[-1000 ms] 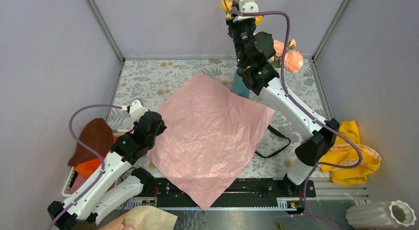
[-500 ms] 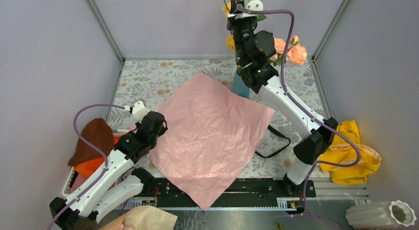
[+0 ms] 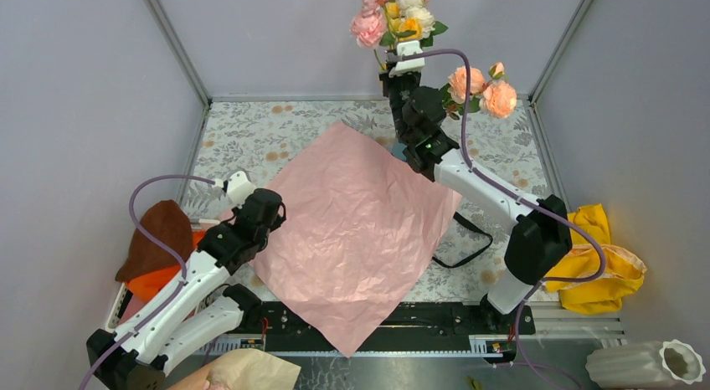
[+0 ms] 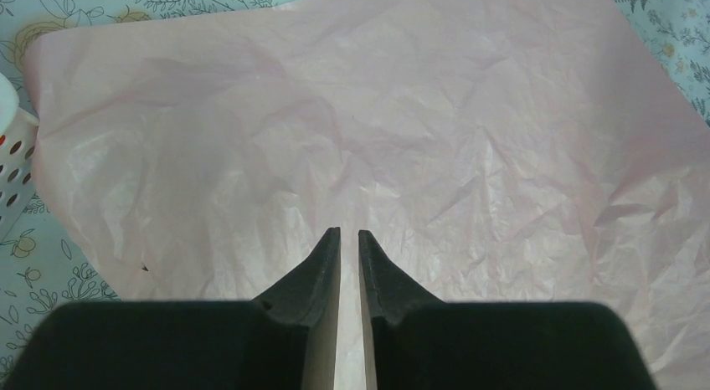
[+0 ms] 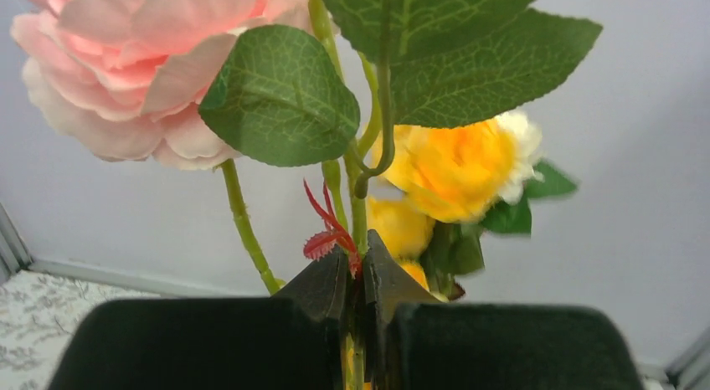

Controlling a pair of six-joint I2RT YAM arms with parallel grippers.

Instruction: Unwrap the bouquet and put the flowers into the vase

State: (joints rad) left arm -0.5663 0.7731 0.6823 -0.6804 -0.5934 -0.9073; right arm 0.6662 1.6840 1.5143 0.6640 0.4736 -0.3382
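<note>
Flowers (image 3: 392, 13), pink sprig with stems upright, hang clamped in right gripper (image 5: 352, 269) high by back wall, teal vase (image 3: 402, 152) seemingly below, mostly hidden by that arm; left gripper (image 4: 349, 239) nearly closed, empty, over pink paper (image 3: 356, 231).

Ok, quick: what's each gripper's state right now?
Left gripper: nearly closed, holding nothing, above the pink paper.
Right gripper: closed on the stems of the flowers.
</note>
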